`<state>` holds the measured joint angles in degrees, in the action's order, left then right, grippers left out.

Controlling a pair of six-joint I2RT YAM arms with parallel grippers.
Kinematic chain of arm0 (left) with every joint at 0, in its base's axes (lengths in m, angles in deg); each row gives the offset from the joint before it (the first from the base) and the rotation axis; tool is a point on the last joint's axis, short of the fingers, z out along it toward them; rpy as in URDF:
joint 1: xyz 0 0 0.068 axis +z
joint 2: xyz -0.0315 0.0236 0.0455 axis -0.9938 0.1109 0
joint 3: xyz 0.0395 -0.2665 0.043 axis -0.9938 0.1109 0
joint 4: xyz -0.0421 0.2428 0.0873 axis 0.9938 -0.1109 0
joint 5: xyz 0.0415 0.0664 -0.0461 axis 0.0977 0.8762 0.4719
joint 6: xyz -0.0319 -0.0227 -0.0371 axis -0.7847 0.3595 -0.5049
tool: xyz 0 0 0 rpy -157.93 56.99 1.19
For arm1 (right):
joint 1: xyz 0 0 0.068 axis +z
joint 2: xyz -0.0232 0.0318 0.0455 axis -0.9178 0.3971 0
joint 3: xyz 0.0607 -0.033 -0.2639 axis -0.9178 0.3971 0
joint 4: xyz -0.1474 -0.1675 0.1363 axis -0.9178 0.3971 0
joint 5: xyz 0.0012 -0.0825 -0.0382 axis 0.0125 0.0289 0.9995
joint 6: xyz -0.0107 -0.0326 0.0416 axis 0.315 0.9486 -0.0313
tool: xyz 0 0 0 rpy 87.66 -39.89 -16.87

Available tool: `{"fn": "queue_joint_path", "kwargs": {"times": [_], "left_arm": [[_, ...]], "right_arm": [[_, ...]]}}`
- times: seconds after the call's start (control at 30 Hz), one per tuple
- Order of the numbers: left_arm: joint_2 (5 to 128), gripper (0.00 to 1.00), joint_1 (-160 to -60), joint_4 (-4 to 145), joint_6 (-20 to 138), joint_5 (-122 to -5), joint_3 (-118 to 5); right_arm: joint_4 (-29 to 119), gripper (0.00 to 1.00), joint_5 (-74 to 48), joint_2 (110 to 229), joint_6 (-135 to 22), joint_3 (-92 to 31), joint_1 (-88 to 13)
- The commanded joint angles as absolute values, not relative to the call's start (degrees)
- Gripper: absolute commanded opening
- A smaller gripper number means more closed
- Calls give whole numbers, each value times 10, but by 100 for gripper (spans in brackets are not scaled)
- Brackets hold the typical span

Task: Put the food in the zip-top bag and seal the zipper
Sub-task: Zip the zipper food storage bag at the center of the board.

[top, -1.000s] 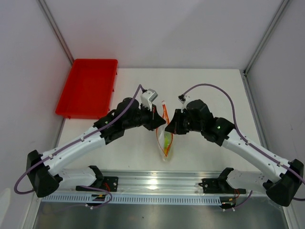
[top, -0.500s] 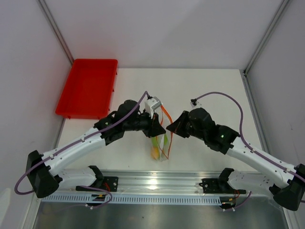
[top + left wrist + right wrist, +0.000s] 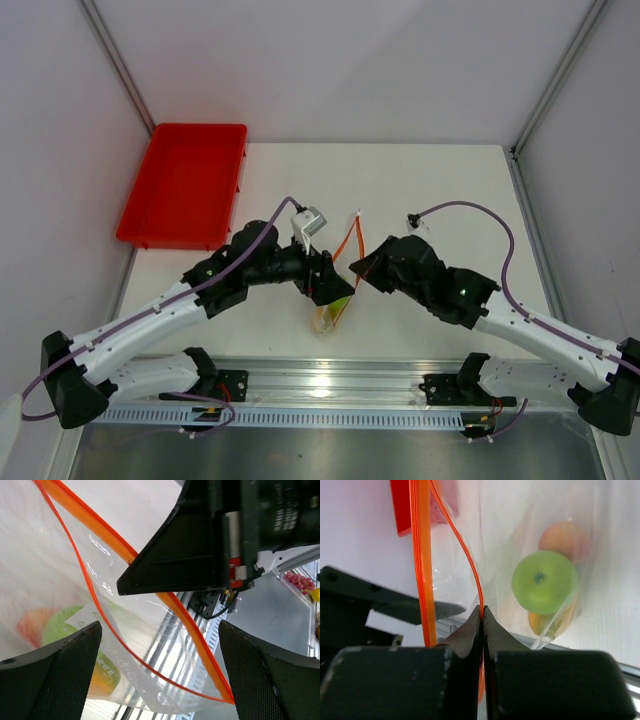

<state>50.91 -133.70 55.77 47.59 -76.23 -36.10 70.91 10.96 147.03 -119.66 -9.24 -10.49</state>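
Observation:
The zip-top bag point(image 3: 325, 318) hangs near the table's front edge between the two grippers. The food lies inside it: a green fruit point(image 3: 545, 582), a pinkish-orange one point(image 3: 565, 537) and a yellow-orange one point(image 3: 545, 622). My right gripper point(image 3: 482, 609) is shut on one strip of the orange zipper point(image 3: 478, 592); the other strip point(image 3: 422, 555) stands apart from it, so the mouth gapes. My left gripper point(image 3: 159, 627) is wide open, its fingers point(image 3: 50, 670) on either side of the bag's corner without touching it. From above, the left gripper point(image 3: 333, 290) faces the right gripper point(image 3: 358, 268).
A red tray point(image 3: 185, 185) sits at the back left of the table. The metal rail point(image 3: 330, 380) carrying the arm bases runs just below the bag. Grey walls close in the table on both sides.
My left gripper has opened wide and let go of the bag's edge. The left gripper has moved slightly toward the front edge of the table.

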Motion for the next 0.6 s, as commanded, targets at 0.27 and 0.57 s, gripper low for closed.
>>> {"fn": "queue_joint_path", "kwargs": {"times": [0.27, 0.57], "left_arm": [[522, 100, -1393, 543, 492, -683, -418], [577, 100, -1473, 486, 537, -525, -485]], "right_arm": [[782, 0, 202, 1475, -1278, -136, -97], [804, 0, 215, 1472, -1327, -145, -97]]}}
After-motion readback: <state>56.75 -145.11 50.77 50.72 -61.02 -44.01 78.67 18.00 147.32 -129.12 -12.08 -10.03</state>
